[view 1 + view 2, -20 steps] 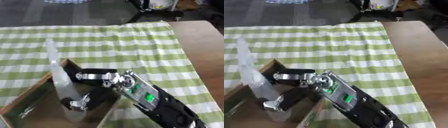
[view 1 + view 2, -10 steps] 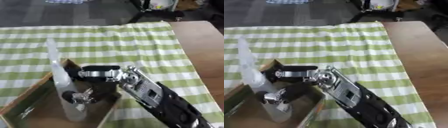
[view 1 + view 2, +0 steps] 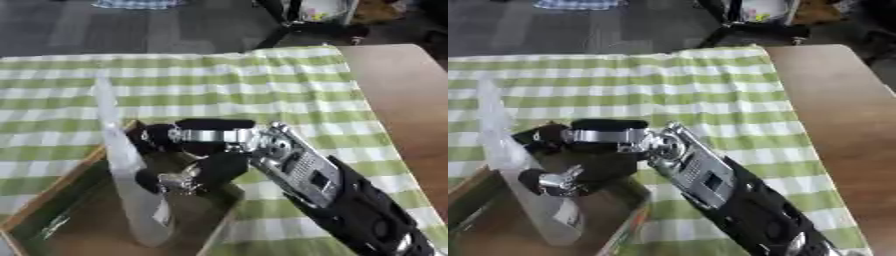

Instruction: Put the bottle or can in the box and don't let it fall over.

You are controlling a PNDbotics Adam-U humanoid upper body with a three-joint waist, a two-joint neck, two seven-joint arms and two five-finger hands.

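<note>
Right hand [image 3: 197,152] beside bottle [image 3: 131,180], open; box [image 3: 66,180] cut off.

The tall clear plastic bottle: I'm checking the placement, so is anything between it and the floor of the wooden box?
Nothing visible. The tall clear plastic bottle stands upright inside the wooden box, with the right robot hand beside it.
</note>
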